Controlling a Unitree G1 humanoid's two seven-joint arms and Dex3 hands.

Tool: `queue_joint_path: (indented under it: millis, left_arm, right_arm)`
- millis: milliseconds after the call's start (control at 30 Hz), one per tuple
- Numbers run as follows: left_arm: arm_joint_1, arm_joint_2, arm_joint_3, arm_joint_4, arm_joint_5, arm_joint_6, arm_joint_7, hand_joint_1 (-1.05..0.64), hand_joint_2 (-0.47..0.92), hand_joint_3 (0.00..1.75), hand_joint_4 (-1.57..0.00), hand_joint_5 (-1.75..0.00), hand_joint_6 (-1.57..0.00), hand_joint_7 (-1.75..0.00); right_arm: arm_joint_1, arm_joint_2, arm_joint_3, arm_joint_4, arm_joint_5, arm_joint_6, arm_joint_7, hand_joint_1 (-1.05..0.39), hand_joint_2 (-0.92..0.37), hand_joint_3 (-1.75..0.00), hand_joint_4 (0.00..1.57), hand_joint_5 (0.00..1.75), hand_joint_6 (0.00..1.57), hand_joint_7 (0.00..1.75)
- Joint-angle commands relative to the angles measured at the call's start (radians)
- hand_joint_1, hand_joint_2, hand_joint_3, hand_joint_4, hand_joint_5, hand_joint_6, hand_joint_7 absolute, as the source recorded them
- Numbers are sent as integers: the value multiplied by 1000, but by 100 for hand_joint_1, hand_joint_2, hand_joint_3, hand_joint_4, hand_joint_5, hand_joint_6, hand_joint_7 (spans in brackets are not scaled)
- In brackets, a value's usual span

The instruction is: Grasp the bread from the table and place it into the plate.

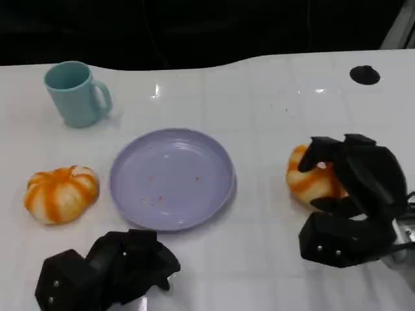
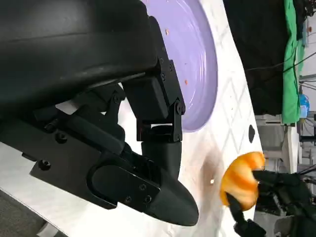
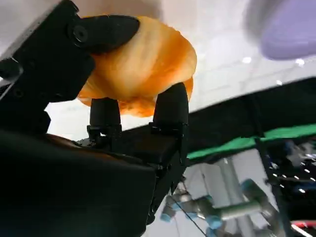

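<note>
Two orange-and-white bread rolls are on the white table. One roll lies right of the lilac plate, and my right hand grips it, fingers wrapped over its top and side. In the right wrist view the fingers clasp that roll from both sides. Whether it is lifted off the table I cannot tell. The other roll lies left of the plate, untouched. My left hand hovers near the front edge below the plate, fingers curled in on nothing. The left wrist view shows the plate and the gripped roll.
A teal mug stands at the back left. A small black round mark sits at the back right of the table. The plate holds only a few crumbs. A dark edge runs along the table's far side.
</note>
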Motion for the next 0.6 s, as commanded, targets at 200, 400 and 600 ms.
queue_joint_path:
  millis: [200, 400, 600]
  left_arm:
    - [7, 12, 1, 15, 2, 4, -1, -105, 85, 0, -89, -151, -129, -76]
    - [11, 13, -8, 13, 8, -2, -3, -104, 84, 0, -90, -151, -129, -76]
    - [12, 11, -10, 15, -4, 2, -9, -105, 84, 0, -91, -149, -130, -75]
  right_arm:
    - [-9, 112, 5, -71, 47, -12, 48, 7, -25, -133, 98, 175, 85, 159]
    - [-47, 193, 17, -25, 85, -82, 69, 10, -24, -141, 98, 175, 83, 160]
    - [-128, 260, 27, 101, 100, -160, 53, 6, -21, -146, 99, 175, 81, 166]
